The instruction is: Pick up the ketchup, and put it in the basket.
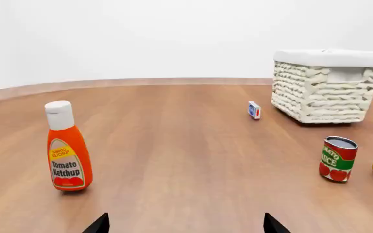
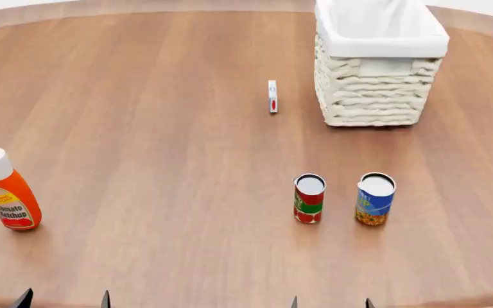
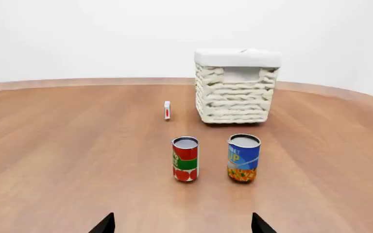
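Note:
The ketchup (image 2: 11, 192) is a red-orange squeeze bottle with a white cap, standing upright at the table's left; it also shows in the left wrist view (image 1: 68, 148). The basket (image 2: 379, 61), cream wicker with a white liner, stands at the far right; it shows in the left wrist view (image 1: 326, 86) and the right wrist view (image 3: 236, 87). My left gripper (image 2: 65, 300) is open and empty at the near edge, nearer than the ketchup and a little right of it. My right gripper (image 2: 330, 303) is open and empty at the near edge, in front of the cans.
A red-green can (image 2: 309, 199) and a blue can (image 2: 375, 199) stand side by side between my right gripper and the basket. A small white-and-red flat box (image 2: 272, 96) stands on edge left of the basket. The round wooden table (image 2: 161, 128) curves away at the rim.

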`<state>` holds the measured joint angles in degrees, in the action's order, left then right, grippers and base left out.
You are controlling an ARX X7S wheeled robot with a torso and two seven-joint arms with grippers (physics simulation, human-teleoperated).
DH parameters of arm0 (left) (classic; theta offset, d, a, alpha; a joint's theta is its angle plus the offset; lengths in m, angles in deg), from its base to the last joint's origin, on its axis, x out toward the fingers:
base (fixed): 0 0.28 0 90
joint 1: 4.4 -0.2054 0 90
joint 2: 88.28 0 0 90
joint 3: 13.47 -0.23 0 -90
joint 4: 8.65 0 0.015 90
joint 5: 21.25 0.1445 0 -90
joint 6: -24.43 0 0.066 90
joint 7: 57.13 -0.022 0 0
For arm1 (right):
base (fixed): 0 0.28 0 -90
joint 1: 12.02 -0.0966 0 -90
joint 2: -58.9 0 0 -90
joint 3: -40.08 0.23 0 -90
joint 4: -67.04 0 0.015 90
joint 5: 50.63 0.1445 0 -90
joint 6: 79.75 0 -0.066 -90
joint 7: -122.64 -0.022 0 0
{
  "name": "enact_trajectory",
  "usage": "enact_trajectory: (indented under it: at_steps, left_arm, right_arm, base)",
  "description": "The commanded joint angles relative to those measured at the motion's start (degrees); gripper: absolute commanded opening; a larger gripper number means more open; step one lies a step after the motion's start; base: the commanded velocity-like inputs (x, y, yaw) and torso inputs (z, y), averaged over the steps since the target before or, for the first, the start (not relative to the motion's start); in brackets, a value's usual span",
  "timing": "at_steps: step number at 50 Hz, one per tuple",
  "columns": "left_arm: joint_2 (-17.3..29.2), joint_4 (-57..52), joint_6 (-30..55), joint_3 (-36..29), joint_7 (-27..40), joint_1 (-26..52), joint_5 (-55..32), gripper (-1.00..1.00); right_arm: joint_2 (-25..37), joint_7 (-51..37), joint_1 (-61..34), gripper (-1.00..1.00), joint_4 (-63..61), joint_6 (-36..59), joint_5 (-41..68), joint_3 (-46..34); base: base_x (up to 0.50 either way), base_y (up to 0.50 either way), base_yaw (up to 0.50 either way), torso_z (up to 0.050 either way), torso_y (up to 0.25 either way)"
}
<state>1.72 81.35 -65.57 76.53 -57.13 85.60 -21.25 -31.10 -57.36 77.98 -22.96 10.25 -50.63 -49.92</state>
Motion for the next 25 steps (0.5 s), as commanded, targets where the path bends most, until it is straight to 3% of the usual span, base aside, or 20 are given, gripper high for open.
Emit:
enact_trajectory:
  at_steps: [1,13,17,25]
  left_arm:
    - [0.9,-0.1,0.2,-0.8,0.8,0.0,-1.6,1.0]
    - [2.8,0.1,1.0,-2.8,3.1,0.5,-3.8,1.0]
    - [1.0,0.2,1.9,-0.3,0.6,0.8,-3.8,1.0]
    - [2.6,-1.0,1.9,-1.4,1.9,0.9,-5.3,1.0]
  right_arm:
    - [0.9,-0.8,-0.2,1.0,0.6,-0.7,1.1,-1.2]
    - [2.6,-3.6,-0.4,1.0,0.7,0.1,3.1,-3.3]
    - [1.1,-1.9,-0.5,1.0,0.8,0.5,1.2,-1.5]
    - [2.9,-4.3,1.0,1.0,-8.6,5.6,1.7,-2.5]
  base:
    - [0.0,0.0,0.0,0.0,0.0]
    - [0.0,0.0,0.0,0.0,0.0]
    - [0.0,0.0,0.0,0.0,0.0]
    - [0.0,0.0,0.0,0.0,0.0]
